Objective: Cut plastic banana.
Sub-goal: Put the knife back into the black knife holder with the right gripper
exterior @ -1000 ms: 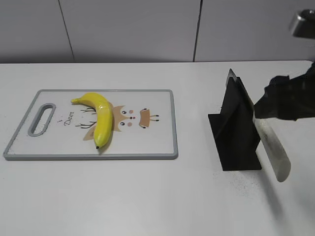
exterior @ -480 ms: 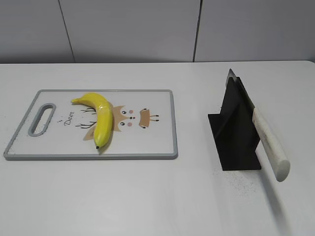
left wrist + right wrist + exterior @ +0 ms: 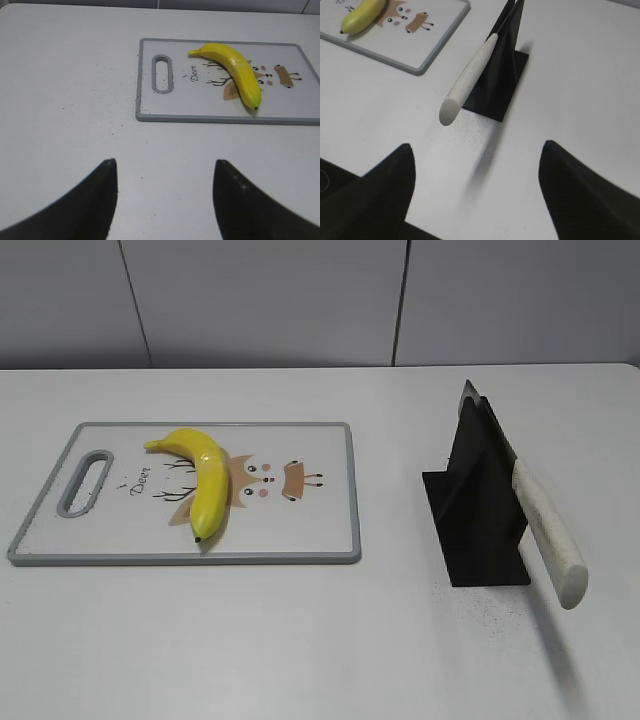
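The yellow plastic banana [image 3: 203, 477] lies whole on a white cutting board [image 3: 320, 530] with a grey rim and a deer drawing, on the left of the table. It also shows in the left wrist view [image 3: 234, 70] and the right wrist view [image 3: 362, 15]. A knife with a white handle [image 3: 548, 532] rests in a black stand [image 3: 478, 510] on the right; its handle points toward the front. My left gripper [image 3: 164, 167] is open and empty over bare table, in front of the board. My right gripper [image 3: 477, 152] is open and empty, in front of the knife handle [image 3: 467, 80]. Neither gripper shows in the exterior view.
The white table ends at a grey wall behind. The board's handle slot [image 3: 85, 480] is at its left end. Small dark specks dot the table near the stand [image 3: 495, 90] and left of the board [image 3: 300, 80].
One second ago my right arm was in the exterior view at the right, by the knife handle. It has since drawn back out of that view. The knife stays in its stand.
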{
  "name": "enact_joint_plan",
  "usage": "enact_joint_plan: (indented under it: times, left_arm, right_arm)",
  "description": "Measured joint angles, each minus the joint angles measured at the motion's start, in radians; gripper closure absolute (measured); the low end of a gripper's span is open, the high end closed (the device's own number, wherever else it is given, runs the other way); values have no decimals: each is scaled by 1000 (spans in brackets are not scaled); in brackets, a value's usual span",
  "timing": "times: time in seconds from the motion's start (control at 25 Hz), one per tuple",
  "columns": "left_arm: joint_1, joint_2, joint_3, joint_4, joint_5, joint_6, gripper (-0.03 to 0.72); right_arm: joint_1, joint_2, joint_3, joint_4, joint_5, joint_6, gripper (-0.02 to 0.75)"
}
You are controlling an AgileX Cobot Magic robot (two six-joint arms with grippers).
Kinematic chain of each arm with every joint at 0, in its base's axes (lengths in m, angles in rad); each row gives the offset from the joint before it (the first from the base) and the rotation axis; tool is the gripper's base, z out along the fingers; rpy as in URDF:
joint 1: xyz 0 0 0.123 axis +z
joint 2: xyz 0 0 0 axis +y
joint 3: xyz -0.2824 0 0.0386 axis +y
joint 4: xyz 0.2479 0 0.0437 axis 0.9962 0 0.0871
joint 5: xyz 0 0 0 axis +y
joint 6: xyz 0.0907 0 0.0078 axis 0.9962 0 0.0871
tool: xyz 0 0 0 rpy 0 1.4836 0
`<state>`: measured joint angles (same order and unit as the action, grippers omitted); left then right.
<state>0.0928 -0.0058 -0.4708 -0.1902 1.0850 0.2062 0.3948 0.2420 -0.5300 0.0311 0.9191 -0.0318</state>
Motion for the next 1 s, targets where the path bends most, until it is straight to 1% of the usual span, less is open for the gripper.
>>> enact_joint_plan:
  times: [0.12,0.32,0.88,1.0]
  left_arm:
    - [0,0,0,0,0,0,95]
    - [0,0,0,0,0,0,95]
    - [0,0,1,-1,-1,0,99]
    - [0,0,1,-1,-1,0,99]
  right_arm:
    - [0,-61,0,0,23,0,153]
    - [0,-129,15,4,114,-9,153]
    - [0,-248,27,8,125,-20,153]
    - [-17,-248,27,8,126,-20,153]
